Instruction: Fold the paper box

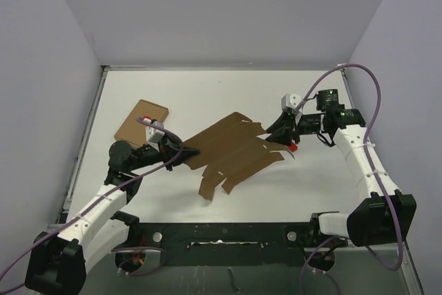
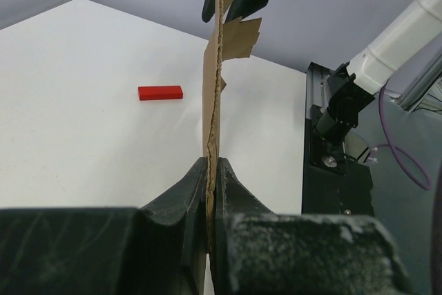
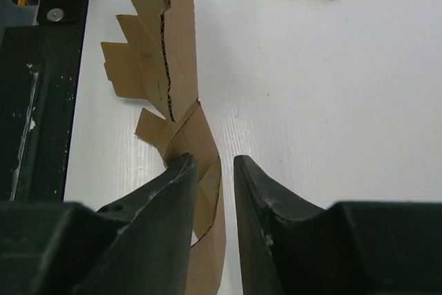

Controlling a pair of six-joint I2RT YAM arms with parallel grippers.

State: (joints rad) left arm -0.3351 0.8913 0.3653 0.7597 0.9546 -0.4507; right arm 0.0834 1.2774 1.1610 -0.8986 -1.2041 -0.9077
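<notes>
– while the left gripper (image 2: 213,165) sits on the sheet, how is it set?
– squeezed fully together on the paper box (image 1: 231,151), pinching the edge nearest it. the brown die-cut sheet runs straight out ahead of its fingertips, edge-on in its own camera.
– and the other end?
– the right gripper (image 3: 215,165) straddles a flap at the far end. its jaws stand a little apart. the flap lies against one finger's inner face, and bare table (image 1: 228,94) shows between it and the other finger, so it has no squeeze on it.
– so the sheet hangs between them?
– it spans from one tool to the other, across the middle of the table. whether its lower corner rests on the surface i cannot tell.
– anything close by?
– a small red block (image 2: 160,92) lies on the table off to one side of the sheet, well ahead of the left fingertips and just beside the right gripper. from above only a bit of it shows next to that gripper.
– anything else?
– a flat cardboard rectangle (image 1: 141,121) lies behind the left gripper and to one side, apart from the sheet. the right wrist camera sees it far ahead of its fingers. a black rail (image 3: 34,101) runs along one side of the right tool, and a purple cable (image 1: 376,101) loops over the right arm, away from the sheet.
</notes>
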